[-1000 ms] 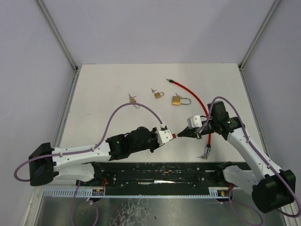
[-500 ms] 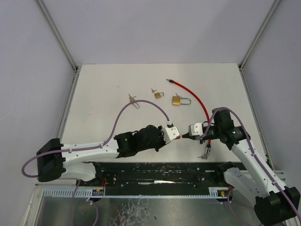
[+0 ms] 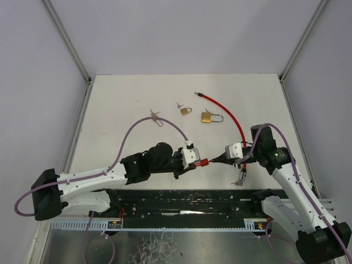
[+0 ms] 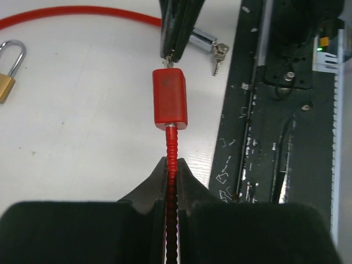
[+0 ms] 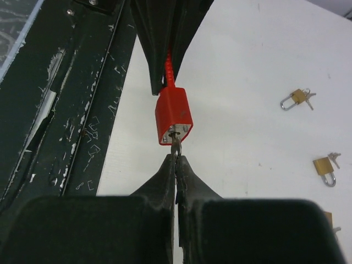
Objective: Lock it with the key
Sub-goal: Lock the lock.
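Arms drawn apart since a second ago; lock body (image 3: 202,163) shows between. Left fingers (image 4: 151,187) clamp its cable (image 4: 172,146); right fingers (image 5: 162,181) pinch the inserted key (image 5: 176,143).

You're pinching the key (image 5: 176,144) in your right end effector (image 5: 176,159), key sitting in the red lock (image 5: 173,114), left end effector (image 5: 167,83) clamping its cable (image 5: 169,70)
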Controlling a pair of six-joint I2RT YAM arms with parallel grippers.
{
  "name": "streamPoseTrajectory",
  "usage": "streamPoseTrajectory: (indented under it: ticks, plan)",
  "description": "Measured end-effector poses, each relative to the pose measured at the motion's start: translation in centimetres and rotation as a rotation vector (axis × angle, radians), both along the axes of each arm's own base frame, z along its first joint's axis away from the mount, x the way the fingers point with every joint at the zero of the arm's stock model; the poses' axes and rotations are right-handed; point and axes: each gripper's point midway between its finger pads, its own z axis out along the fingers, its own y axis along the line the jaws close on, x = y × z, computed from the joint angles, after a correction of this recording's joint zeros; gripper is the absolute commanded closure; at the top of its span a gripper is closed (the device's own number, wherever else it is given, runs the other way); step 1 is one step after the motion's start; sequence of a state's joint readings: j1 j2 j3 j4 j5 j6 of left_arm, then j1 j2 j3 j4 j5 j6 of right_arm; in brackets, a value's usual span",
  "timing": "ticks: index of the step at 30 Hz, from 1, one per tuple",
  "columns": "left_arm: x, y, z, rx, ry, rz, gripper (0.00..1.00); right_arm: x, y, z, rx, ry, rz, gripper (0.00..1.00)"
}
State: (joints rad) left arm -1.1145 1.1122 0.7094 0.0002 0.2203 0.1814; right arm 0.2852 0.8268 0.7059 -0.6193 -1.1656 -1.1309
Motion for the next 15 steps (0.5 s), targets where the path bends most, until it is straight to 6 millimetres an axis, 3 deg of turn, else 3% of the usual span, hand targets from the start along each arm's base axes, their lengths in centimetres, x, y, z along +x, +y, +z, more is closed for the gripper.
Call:
streamPoseTrajectory:
  ticks: [5,7,15]
  plan:
    - [3.7,-0.1,-1.8,0.125,-0.051,0.224,1.0,1.2,-1.0,-1.5,-0.06,0.0,-0.069,1.0]
    - [4.2,-0.3,-2.5,0.152,-0.062,0.257,1.0,1.6,-1.4,-1.8,-0.079,-0.018,-0.092,1.0]
    - [0.5,0.3,-1.8,0.068,0.044,0.031,1.0,0.0,-0.5,-1.8,-0.044,-0.092,-0.001,1.0]
